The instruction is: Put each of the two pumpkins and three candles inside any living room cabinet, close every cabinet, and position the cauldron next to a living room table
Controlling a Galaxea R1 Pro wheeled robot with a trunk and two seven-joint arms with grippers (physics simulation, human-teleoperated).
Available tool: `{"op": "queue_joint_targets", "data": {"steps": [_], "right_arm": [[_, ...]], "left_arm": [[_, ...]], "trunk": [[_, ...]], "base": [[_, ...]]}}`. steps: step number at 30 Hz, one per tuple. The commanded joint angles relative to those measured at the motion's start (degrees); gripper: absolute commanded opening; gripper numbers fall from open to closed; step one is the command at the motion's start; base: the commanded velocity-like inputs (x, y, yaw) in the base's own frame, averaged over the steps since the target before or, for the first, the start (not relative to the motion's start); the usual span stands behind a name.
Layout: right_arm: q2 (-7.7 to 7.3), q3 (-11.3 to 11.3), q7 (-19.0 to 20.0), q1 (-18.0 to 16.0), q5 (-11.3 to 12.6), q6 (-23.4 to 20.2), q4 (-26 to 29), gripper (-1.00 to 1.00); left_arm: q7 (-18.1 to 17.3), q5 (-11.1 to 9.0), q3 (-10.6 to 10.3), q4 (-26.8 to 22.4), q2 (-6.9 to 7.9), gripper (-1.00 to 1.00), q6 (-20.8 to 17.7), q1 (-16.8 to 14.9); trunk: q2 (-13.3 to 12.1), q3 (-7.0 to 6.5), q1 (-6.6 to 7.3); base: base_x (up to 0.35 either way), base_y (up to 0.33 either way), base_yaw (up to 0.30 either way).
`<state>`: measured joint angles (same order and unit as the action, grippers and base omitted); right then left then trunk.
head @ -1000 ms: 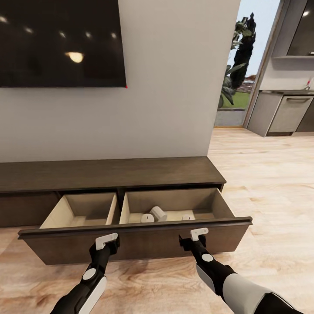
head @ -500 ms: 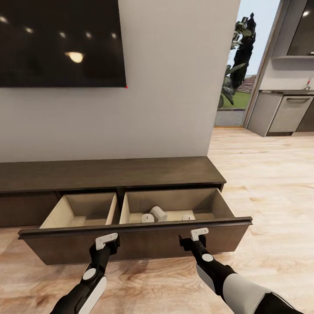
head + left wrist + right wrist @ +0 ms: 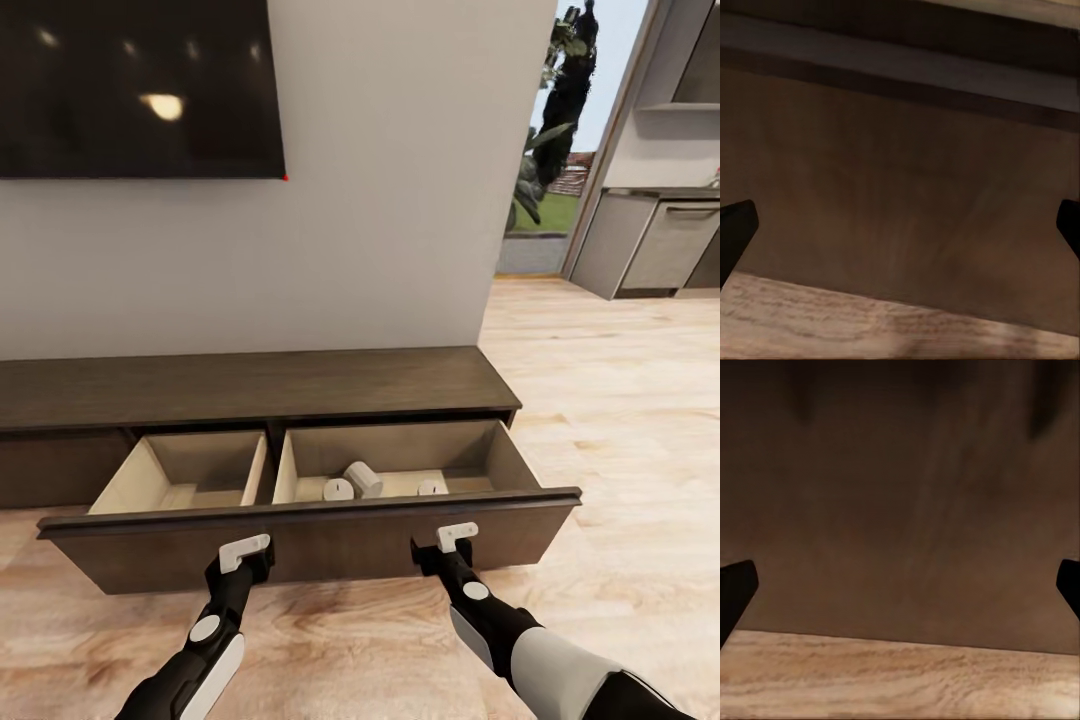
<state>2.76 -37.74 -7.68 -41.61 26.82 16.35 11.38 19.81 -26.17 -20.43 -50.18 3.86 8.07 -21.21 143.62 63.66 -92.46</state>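
Note:
The long dark brown cabinet [image 3: 250,385] stands against the wall with its wide drawer pulled out. In the drawer's right compartment are three pale candles: one upright [image 3: 338,489], one on its side [image 3: 363,478], and one partly hidden behind the drawer front [image 3: 428,487]. The left compartment [image 3: 185,470] holds nothing. My left gripper [image 3: 247,556] [image 3: 900,232] and right gripper [image 3: 455,542] [image 3: 900,592] are both open, close up against the drawer front [image 3: 310,545]. The pumpkins and the cauldron are out of view.
A dark TV screen [image 3: 140,90] hangs on the white wall above the cabinet. To the right, pale wood floor [image 3: 620,400] runs to a glass door with a plant [image 3: 555,110] outside it and grey kitchen units [image 3: 660,245].
The whole picture has shifted up a little, so the camera has moved. Both grippers keep their place at the drawer front. The candles lie as before.

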Motion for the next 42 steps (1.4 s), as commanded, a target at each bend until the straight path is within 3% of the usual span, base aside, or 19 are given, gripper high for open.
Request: {"op": "queue_joint_targets", "data": {"steps": [1,5,15,42], "right_arm": [[0.0,-0.49,-0.31,-0.05,0.35,0.18,-0.04,1.0],[0.0,-0.49,-0.31,-0.05,0.34,0.18,-0.04,1.0],[-0.01,-0.49,-0.31,-0.05,0.37,0.18,-0.04,1.0],[0.02,-0.49,-0.31,-0.05,0.42,0.18,-0.04,1.0]], "left_arm": [[0.43,-0.6,-0.4,-0.01,0.09,1.0,0.37,-0.06],[0.42,-0.56,-0.4,0.04,0.09,1.0,0.37,-0.06],[0.47,-0.53,-0.49,0.11,0.02,1.0,0.37,-0.06],[0.46,-0.52,-0.49,0.17,0.04,1.0,0.32,-0.06]], "trunk": [[0.04,0.28,-0.01],[0.09,1.16,-0.11],[0.09,1.16,-0.11],[0.09,1.16,-0.11]], "base": [[0.0,0.0,0.0],[0.0,0.0,0.0],[0.016,0.0,0.0],[0.287,0.0,0.0]]}}
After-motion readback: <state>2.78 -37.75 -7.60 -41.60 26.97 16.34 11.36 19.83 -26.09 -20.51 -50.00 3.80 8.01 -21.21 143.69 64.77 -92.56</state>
